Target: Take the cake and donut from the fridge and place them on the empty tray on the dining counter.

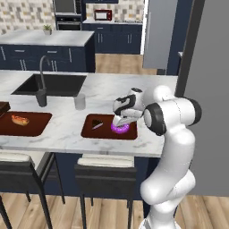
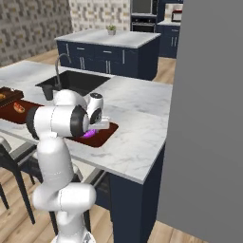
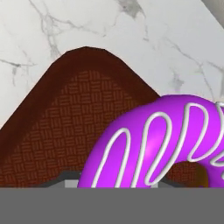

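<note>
We note the gripper (image 1: 121, 125) low over the right end of the tray (image 1: 91, 129) on the dining counter (image 1: 67, 129), directly above the donut (image 1: 120, 129). The donut's purple icing with white stripes shows against the tray's woven floor (image 3: 65, 131), near a rounded corner. Whether the jaws are clamped on the donut or loose around it we cannot tell; the fingertips are hidden. The cake (image 1: 97, 125) lies on the same tray, left of the donut and apart from it. Further left of the tray sits a second tray (image 1: 33, 127) carrying an orange food (image 1: 19, 119), behind them a black sink (image 1: 58, 85).
</note>
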Controlling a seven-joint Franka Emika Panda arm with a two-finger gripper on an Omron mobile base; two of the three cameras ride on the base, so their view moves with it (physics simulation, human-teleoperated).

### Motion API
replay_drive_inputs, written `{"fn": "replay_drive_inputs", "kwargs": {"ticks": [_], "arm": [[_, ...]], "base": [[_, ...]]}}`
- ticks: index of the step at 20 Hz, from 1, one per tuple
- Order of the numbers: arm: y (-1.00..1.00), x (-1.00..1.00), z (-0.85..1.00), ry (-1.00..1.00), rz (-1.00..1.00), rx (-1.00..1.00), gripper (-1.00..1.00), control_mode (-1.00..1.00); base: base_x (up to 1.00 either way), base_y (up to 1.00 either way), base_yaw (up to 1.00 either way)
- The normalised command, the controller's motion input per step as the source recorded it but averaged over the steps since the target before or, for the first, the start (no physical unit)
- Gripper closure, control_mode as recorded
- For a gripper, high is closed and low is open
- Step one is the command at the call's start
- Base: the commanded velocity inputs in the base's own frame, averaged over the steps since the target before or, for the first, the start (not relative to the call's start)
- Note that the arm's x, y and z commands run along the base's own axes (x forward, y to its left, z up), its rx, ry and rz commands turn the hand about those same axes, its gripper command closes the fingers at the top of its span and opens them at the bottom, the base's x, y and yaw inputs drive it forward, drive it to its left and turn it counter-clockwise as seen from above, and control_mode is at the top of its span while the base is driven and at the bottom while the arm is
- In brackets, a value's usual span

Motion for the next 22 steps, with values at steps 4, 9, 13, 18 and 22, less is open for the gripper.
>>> {"fn": "replay_drive_inputs", "kwargs": {"ticks": [4, 9, 13, 18, 22], "arm": [[0.0, 0.61, -0.47, 0.0, 0.07, -0.02, 1.0, -1.0], [0.0, 0.64, -0.4, 0.0, 0.08, -0.01, 1.0, -1.0], [-0.01, 0.53, -0.29, 0.0, 0.1, 0.0, 1.0, -1.0], [0.0, 0.07, -0.01, -0.03, 0.11, 0.0, -1.0, -1.0], [0.0, -0.1, 0.01, 0.0, 0.1, 0.0, -1.0, -1.0]], "base": [[0.0, 0.0, 0.0], [0.0, 0.0, 0.0], [0.0, 0.0, 0.0], [0.0, 0.0, 0.0], [0.0, 0.0, 0.0]]}}
